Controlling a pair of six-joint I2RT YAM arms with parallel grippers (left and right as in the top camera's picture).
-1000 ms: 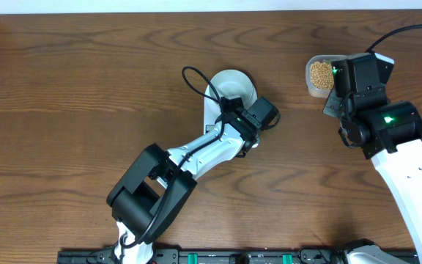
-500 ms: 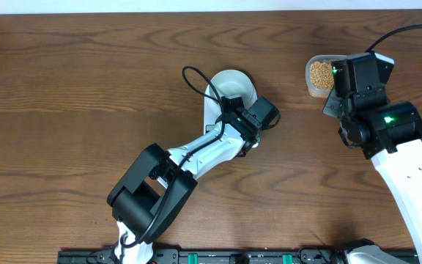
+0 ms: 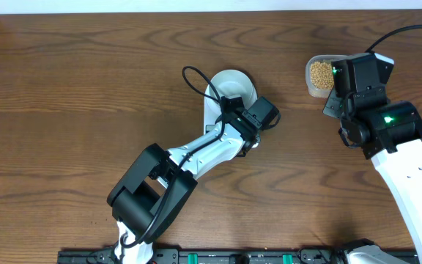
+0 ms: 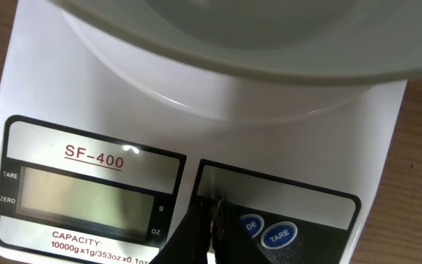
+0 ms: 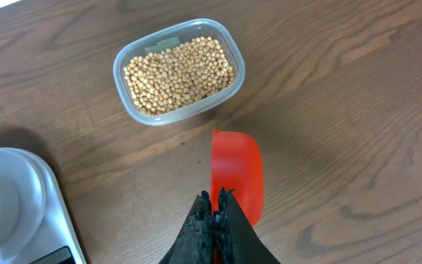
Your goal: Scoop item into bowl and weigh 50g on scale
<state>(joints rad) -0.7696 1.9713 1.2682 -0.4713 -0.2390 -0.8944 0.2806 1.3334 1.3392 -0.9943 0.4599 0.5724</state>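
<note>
Left wrist view: left gripper (image 4: 212, 209) has its fingers pressed together with nothing between them. Tips sit low over the button panel of the scale (image 4: 196, 125); contact can't be made out. Two round blue buttons (image 4: 252, 225) lie just right of the tips. Grey display (image 4: 86, 192) lies to their left. Bowl (image 4: 269, 37) rests on the scale platform ahead of the tips, only part of its inside and rim in sight.

Right wrist view: right gripper (image 5: 215, 205) is clamped tight on the handle of a red scoop (image 5: 238, 172). Scoop head juts forward and a little right of the tips, over the wooden table (image 5: 343, 110). Beans (image 5: 178, 70) fill a clear tub (image 5: 118, 77) ahead and slightly left of the tips, near the scoop's front edge but apart from it. Scale corner shows far left, level with the fingers.

Overhead: left arm lies across the scale, bowl just beyond its wrist. Tub sits just beside the right wrist, well apart from the bowl.
</note>
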